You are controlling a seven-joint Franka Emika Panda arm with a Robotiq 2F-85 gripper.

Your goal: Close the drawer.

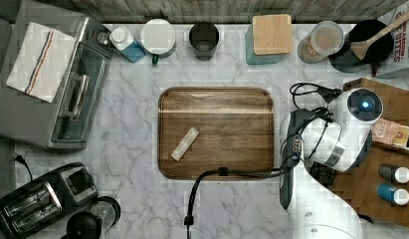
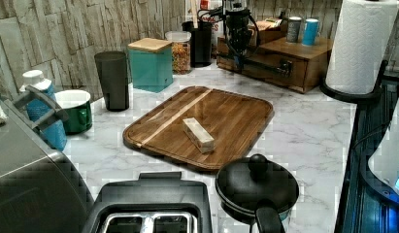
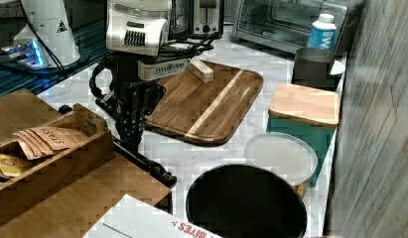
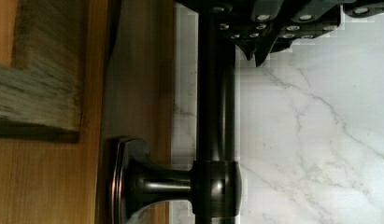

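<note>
One Franka gripper (image 3: 133, 130) hangs at the drawer's (image 3: 57, 141) dark bar handle (image 4: 216, 116), fingertips just beside the bar; they are nearly pressed together. In the right view the drawer is shut in its wooden cabinet (image 2: 289, 60), with paper packets in an open tray on top; farther off lies a grooved board (image 3: 206, 99)

Even, fairly bright indoor light; blocky compression smears edges in all views. Glare streaks the dark handle bar (image 4: 216, 116) beside the pincer (image 4: 257, 49).
</note>
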